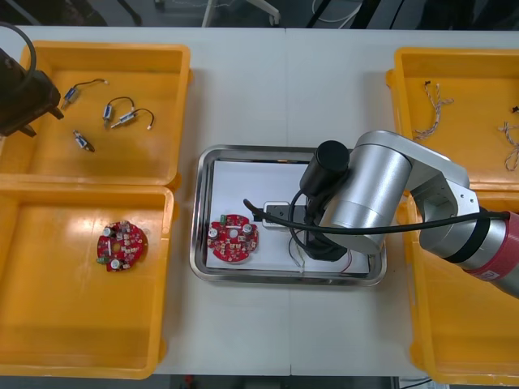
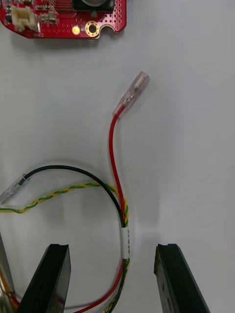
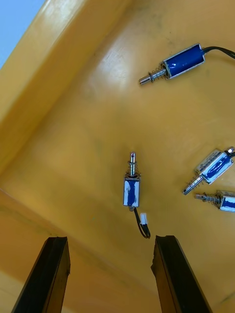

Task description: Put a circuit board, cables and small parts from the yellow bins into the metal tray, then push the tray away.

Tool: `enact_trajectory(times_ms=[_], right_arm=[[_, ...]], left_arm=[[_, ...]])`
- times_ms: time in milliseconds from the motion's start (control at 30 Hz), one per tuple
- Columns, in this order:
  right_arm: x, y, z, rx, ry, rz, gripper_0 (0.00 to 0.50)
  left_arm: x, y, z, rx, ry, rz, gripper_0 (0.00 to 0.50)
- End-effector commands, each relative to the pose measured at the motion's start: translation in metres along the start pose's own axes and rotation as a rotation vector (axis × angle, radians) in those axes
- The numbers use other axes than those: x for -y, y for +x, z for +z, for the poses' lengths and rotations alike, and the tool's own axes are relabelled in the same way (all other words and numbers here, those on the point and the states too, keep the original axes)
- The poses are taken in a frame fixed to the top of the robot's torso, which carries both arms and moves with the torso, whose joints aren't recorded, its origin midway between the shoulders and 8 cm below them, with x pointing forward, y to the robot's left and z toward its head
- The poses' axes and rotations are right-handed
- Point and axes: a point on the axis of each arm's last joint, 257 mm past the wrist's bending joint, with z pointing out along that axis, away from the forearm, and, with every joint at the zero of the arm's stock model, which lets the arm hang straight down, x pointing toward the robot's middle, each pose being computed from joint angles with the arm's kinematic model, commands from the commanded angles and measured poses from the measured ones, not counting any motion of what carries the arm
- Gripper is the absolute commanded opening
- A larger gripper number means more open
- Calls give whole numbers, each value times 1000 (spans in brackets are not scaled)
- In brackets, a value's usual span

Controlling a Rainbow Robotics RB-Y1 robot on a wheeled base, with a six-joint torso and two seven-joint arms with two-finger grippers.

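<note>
My right gripper [image 1: 324, 245] hangs low over the metal tray [image 1: 204, 212], open. In the right wrist view its fingers [image 2: 49, 279] stand apart on either side of a red and yellow cable [image 2: 126, 234], which lies on the tray's white floor with a black strand and a clear-capped red end. A round red circuit board [image 1: 233, 239] lies in the tray just beyond the cable, its edge [image 2: 63, 19] visible past the cable. My left gripper [image 1: 28, 121] is open over the far left yellow bin [image 1: 174, 105], above a small metal part [image 3: 131, 188].
More small metal parts [image 1: 122, 113] lie in the far left bin. A second red board [image 1: 122, 245] rests in the near left yellow bin [image 1: 49, 340]. Twisted cables [image 1: 430, 113] lie in the far right bin. A black and white piece [image 1: 272, 212] sits in the tray beside my right arm.
</note>
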Motion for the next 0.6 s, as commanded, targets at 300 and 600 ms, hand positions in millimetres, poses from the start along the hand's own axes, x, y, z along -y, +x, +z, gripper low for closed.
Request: enact_trajectory(times_ms=[300, 600], right_arm=[[17, -15, -22, 30, 107, -33, 500], [55, -18, -60, 53, 134, 74, 500]], left_arm=[[50, -17, -3, 1, 46, 61, 500], [48, -7, 23, -22, 35, 70, 500]])
